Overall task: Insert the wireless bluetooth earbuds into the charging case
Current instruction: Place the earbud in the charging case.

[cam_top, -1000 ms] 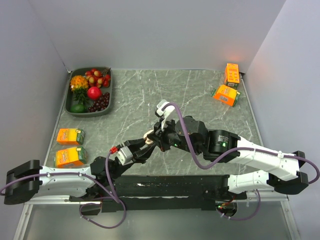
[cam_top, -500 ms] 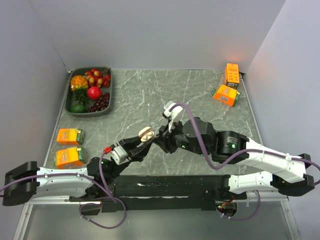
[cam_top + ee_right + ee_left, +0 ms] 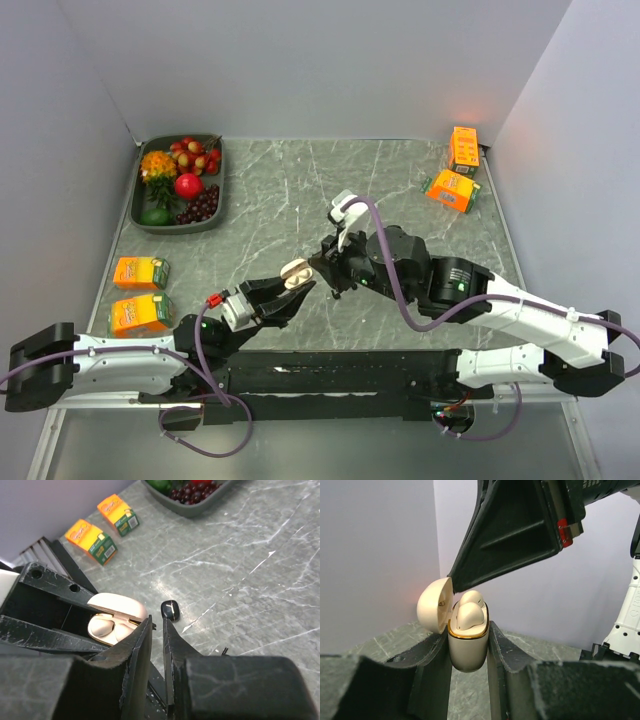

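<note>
The left gripper (image 3: 468,644) is clamped on a small cream plastic charging case (image 3: 468,655). Its two black fingers (image 3: 434,665) press the case's opposite sides and hold it upright above the grey marble tabletop (image 3: 260,540). The case's domed lid (image 3: 435,605) is swung open to one side. Two rounded cream humps (image 3: 468,616) rise above the gold rim at the case's mouth, and the pictures do not settle whether they are earbuds or part of the moulding.

The right gripper (image 3: 157,623) reaches toward the case from the right. Its jaws are parted by only a narrow slit, with nothing between them. In the left wrist view the tip of one black finger (image 3: 510,535) sits at the hinge side of the case, right against the open lid and the rear hump. Whether it actually touches them cannot be told.

In the right wrist view a small black rounded object (image 3: 170,610) with a pale stripe shows just beside the case, past the right fingertips and outside the slit. It appears to lie on the tabletop.

Well apart from the case, to its far left, a grey-green tray (image 3: 222,178) holds assorted fruit. Two orange cartons (image 3: 140,272) lie to the case's left. Two more orange cartons (image 3: 452,190) sit far off to its right, by the back corner.
</note>
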`<action>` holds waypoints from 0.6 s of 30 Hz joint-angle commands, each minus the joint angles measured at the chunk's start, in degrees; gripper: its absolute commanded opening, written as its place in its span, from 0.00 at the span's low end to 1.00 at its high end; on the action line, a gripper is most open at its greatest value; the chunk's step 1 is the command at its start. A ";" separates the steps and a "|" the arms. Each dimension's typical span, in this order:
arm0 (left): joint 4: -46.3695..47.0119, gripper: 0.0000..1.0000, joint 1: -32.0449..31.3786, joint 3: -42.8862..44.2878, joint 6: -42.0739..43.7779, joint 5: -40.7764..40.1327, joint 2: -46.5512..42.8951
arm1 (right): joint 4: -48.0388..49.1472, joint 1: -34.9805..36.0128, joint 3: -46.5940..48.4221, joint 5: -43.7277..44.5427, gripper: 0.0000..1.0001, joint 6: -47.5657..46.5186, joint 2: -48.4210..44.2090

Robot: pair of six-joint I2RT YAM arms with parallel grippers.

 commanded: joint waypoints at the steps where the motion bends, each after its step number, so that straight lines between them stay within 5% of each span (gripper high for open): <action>1: 2.58 0.01 0.15 -0.06 -1.44 1.33 -0.42 | 2.81 -0.19 0.83 -1.83 0.22 -1.08 -0.03; 10: 2.41 0.01 0.15 0.21 -1.35 1.15 0.20 | 2.11 -0.10 0.48 1.40 0.23 -0.03 -1.96; 18: 1.44 0.01 0.06 -1.37 -2.84 0.54 0.11 | 1.50 -1.68 5.31 1.42 0.37 -3.36 0.04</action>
